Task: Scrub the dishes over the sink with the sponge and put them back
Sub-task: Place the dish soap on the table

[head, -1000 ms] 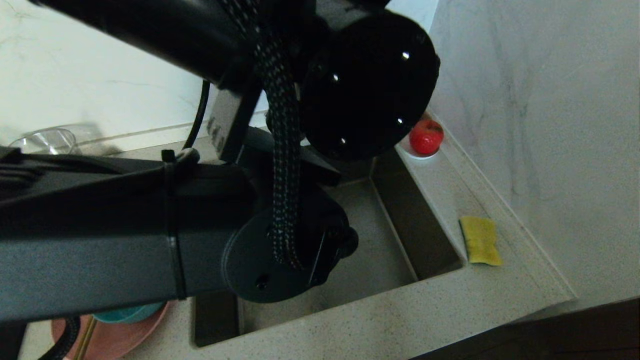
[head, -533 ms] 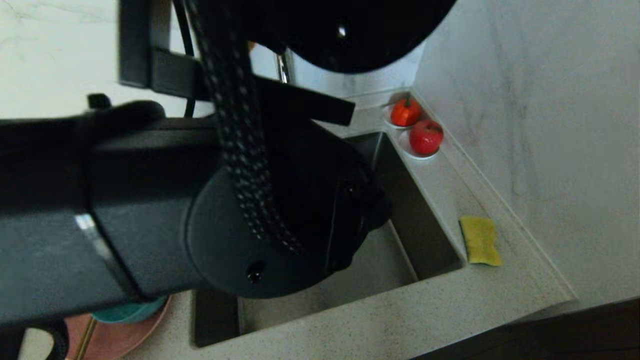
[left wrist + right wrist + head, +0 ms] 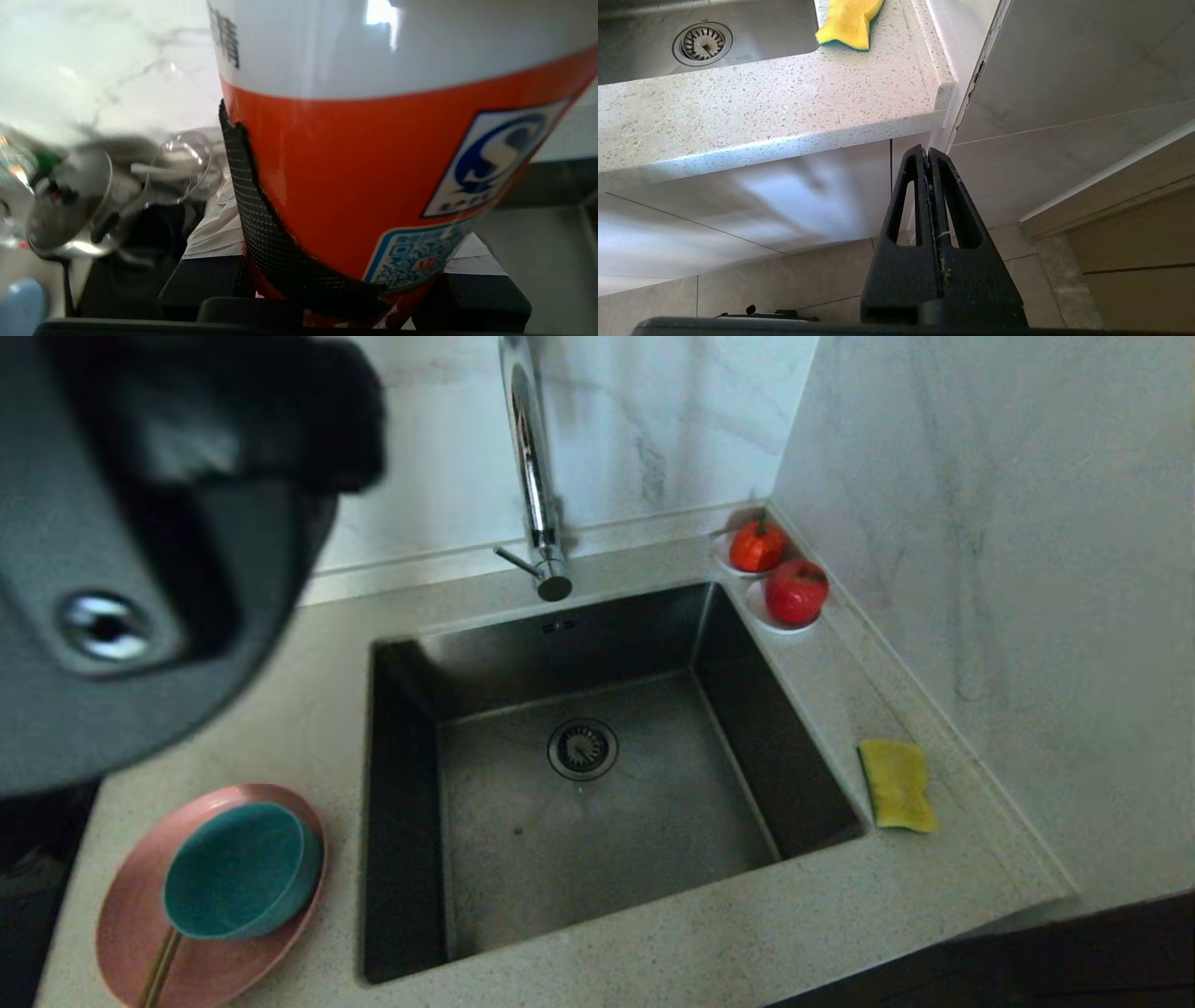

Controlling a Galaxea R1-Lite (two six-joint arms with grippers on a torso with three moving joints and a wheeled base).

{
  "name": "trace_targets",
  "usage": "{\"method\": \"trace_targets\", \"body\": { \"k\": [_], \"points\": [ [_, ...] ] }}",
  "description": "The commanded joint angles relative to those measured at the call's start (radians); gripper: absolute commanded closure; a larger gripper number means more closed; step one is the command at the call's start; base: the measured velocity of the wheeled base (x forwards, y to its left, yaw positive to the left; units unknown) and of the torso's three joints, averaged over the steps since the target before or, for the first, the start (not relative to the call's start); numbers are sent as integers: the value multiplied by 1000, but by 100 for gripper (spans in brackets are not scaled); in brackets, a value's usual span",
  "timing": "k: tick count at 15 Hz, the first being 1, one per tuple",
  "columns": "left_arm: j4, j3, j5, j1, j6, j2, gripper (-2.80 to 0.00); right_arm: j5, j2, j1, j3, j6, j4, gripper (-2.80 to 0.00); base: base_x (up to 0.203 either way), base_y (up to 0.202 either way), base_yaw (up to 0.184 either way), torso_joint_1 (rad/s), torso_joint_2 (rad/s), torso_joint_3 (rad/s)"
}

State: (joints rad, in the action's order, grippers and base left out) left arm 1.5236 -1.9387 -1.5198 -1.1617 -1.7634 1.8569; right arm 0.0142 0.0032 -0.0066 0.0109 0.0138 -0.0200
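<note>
Head view: nearest, at the tabletop's (image 3: 709, 943) front left, the teal bowl (image 3: 238, 868) is seen resting inside the pink plate (image 3: 210, 957). Beyond lies the sink (image 3: 597, 821), its inside bare (drain aside), with the sponge (image 3: 896, 784) on the ledge to its right. An orange-and-white bottle (image 3: 383, 154) is clamped in the left gripper (image 3: 345, 298). In front of the tabletop edge, the right gripper (image 3: 930, 156) is parked with fingers pressed together.

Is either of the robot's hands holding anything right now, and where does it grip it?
The left gripper holds an orange-and-white bottle by its lower orange part. The right gripper is shut on nothing, in front of the counter.
</note>
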Motion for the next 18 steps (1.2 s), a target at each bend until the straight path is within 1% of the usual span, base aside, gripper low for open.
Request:
{"method": "trace_targets", "body": {
  "k": [1,3,9,10,12,13,15,16,18],
  "points": [
    [6,0,-10,4,-11,-84,0,0,0,0,0,0,0,0,0,0,0,0,0,0],
    [6,1,-10,10,-10,-108,0,0,0,-1,0,0,0,0,0,0,0,0,0,0],
    [6,1,-10,20,-11,-85,0,0,0,0,0,0,0,0,0,0,0,0,0,0],
    [6,1,-10,42,-11,-82,0,0,0,0,0,0,0,0,0,0,0,0,0,0],
    [6,1,-10,122,-14,-83,0,0,0,0,0,0,0,0,0,0,0,0,0,0],
    [6,1,-10,149,-26,-88,0,0,0,0,0,0,0,0,0,0,0,0,0,0],
    [6,16,-10,152,-80,-105,0,0,0,0,0,0,0,0,0,0,0,0,0,0],
    [6,23,-10,153,-120,-117,0,0,0,0,0,0,0,0,0,0,0,0,0,0],
    [6,17,-10,157,-165,-124,0,0,0,0,0,0,0,0,0,0,0,0,0,0]
  ]
}}
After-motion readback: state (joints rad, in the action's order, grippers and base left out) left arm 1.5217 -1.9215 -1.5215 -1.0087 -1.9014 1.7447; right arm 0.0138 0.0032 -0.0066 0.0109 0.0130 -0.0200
